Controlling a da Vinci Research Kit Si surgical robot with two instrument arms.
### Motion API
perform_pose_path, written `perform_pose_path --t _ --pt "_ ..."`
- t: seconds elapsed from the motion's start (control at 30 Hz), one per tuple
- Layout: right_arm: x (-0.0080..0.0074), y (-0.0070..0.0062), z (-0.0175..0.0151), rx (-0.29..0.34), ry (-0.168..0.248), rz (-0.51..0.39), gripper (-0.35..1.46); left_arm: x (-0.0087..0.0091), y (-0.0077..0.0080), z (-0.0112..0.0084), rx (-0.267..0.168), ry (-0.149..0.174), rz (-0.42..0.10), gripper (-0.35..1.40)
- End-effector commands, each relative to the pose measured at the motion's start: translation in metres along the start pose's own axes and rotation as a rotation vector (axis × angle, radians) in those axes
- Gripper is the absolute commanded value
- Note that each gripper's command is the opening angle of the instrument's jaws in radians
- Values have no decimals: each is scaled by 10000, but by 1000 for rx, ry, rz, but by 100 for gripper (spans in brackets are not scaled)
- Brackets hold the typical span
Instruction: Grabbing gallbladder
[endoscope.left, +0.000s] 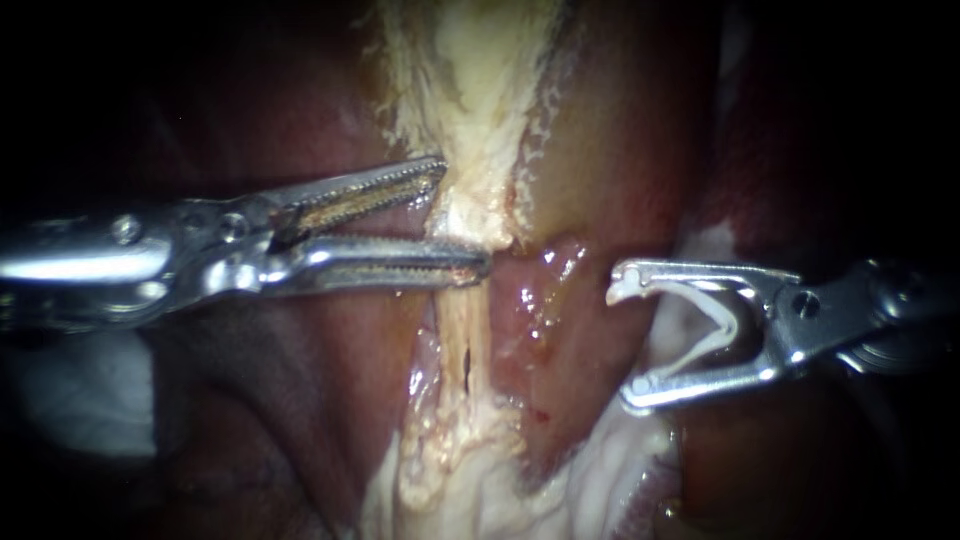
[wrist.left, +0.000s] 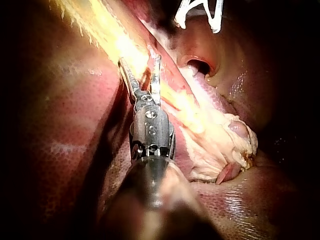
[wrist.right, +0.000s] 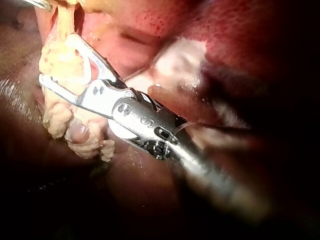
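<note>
The left instrument (endoscope.left: 462, 215) holds its pincer apart astride the pale strip (endoscope.left: 470, 330) at centre, the right instrument (endoscope.left: 622, 342) likewise apart at 3 o'clock, so best, I judge, to seat deep on the gallbladder (endoscope.left: 590, 170) at 1 o'clock before closing.

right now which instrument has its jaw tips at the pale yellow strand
My left instrument, the one with long toothed jaws: open, tips at the pale strand. My right instrument, hooked jaws also open, sits off to its side.
</note>
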Motion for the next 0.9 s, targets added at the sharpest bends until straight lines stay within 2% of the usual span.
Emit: perform_pose_path --t 0.03,0.2,0.4,0.8,0.87,0.9 --pt "0 0 0 0 0 0 57 1 2 0 -4 0 -2 41" --pt "0 0 0 0 0 0 57 6 14 4 -28 3 -13 39" --pt "1 -1 0 1 0 0 57 8 19 8 -47 4 -43 31" --pt "1 -2 0 1 1 0 57 14 30 21 -35 3 -98 20" --pt "2 -2 0 1 1 0 57 15 31 22 -32 5 -104 9" --pt "2 -2 0 1 1 0 57 15 32 22 -29 8 -109 -6"
